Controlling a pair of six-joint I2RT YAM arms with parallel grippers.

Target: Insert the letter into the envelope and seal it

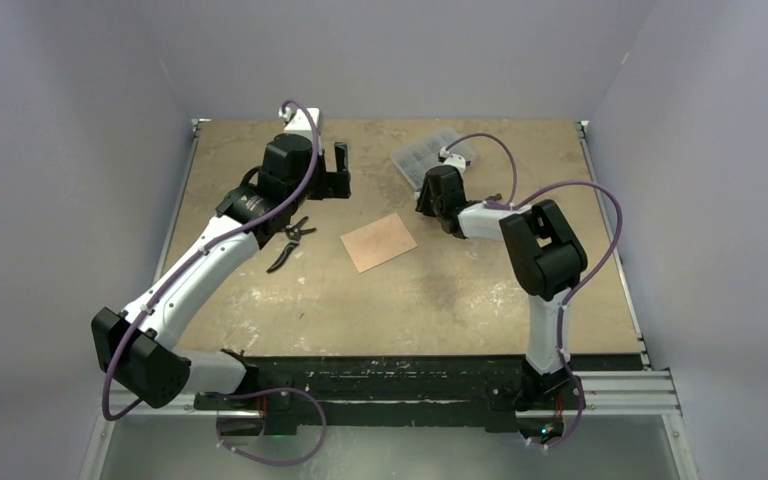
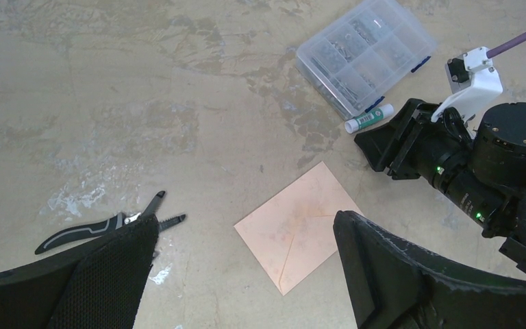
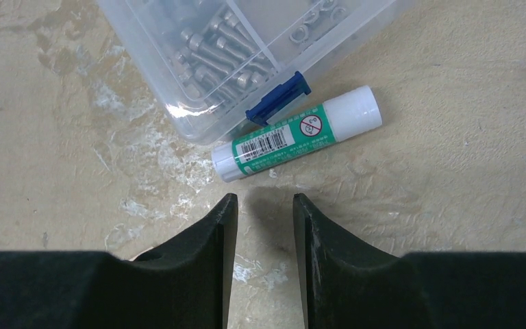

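Observation:
The envelope point(image 1: 378, 241) lies flat at mid-table, salmon-tan, with its triangular flap folded down; it also shows in the left wrist view point(image 2: 294, 226). The letter is not in view. My left gripper point(image 1: 337, 170) hangs well above the table, left of and beyond the envelope, jaws wide open and empty point(image 2: 246, 223). My right gripper point(image 1: 425, 200) is low over the table to the right of the envelope and is open a little and empty point(image 3: 264, 199). Its tips sit just short of a green-and-white glue stick point(image 3: 294, 133), without touching it.
A clear plastic box of screws point(image 1: 430, 152) stands at the back, right against the glue stick point(image 2: 368, 118). Black-handled cutters point(image 1: 292, 243) lie left of the envelope. The table is walled in on three sides.

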